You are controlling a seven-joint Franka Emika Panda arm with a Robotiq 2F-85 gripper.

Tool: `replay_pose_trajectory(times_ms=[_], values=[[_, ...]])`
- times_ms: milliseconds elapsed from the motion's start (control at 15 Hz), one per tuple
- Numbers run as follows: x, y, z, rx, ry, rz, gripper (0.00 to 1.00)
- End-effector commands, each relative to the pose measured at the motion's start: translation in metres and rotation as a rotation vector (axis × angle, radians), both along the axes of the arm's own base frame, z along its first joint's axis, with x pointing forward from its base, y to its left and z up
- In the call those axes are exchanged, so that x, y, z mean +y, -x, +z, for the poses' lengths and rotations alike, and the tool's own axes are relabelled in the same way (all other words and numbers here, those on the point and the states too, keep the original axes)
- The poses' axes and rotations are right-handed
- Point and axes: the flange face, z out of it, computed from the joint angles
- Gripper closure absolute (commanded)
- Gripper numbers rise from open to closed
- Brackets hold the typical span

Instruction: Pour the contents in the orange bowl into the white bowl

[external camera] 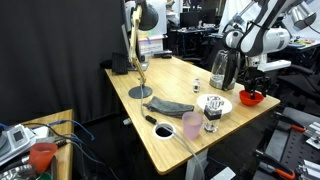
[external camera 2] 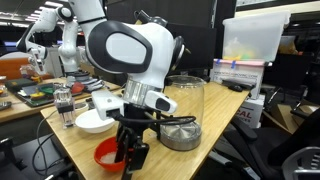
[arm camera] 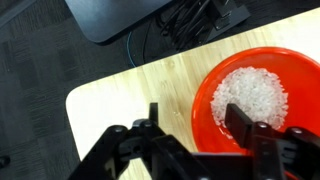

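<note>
1. Tool (arm camera: 195, 128) was released, not grasping anything. In the wrist view its two fingers stood apart, one outside the orange bowl (arm camera: 207, 100) over the tabletop (arm camera: 130, 90) and one over the bowl's inside, with the near rim between them.
2. I couldn't tell from any view whether either finger touched the rim. In an exterior view the tool (external camera 2: 130, 155) was down low, right at the bowl (external camera 2: 105, 155).
3. The orange bowl sat flat on the tabletop, close to its edge, and held a pile of white grains (arm camera: 250, 95). None showed spilled around it.
4. The white bowl (external camera 2: 92, 121) sat just beside the orange one, upright. In an exterior view it (external camera: 216, 102) lay between the orange bowl (external camera: 252, 97) and the pink cup (external camera: 192, 124).
5. My read on progress: early. The approach was done and the rim lined up, but the grasp had not yet closed.
6. Left to do: close on the rim, lift, carry across to the white bowl, tilt and empty it. A thin-rim pinch on glossy plastic could slip during the tilt.
</note>
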Motion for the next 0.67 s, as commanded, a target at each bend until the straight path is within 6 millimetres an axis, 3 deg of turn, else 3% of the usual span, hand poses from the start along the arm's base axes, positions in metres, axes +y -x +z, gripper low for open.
replay_pose_trajectory(times_ms=[0,333,600], values=[[0.004,-0.004,-0.002,0.015,-0.034,0.002,0.6],[0.015,-0.005,0.004,0.007,-0.089,0.049,0.96],[0.021,-0.008,0.019,-0.005,-0.136,0.085,1.0]])
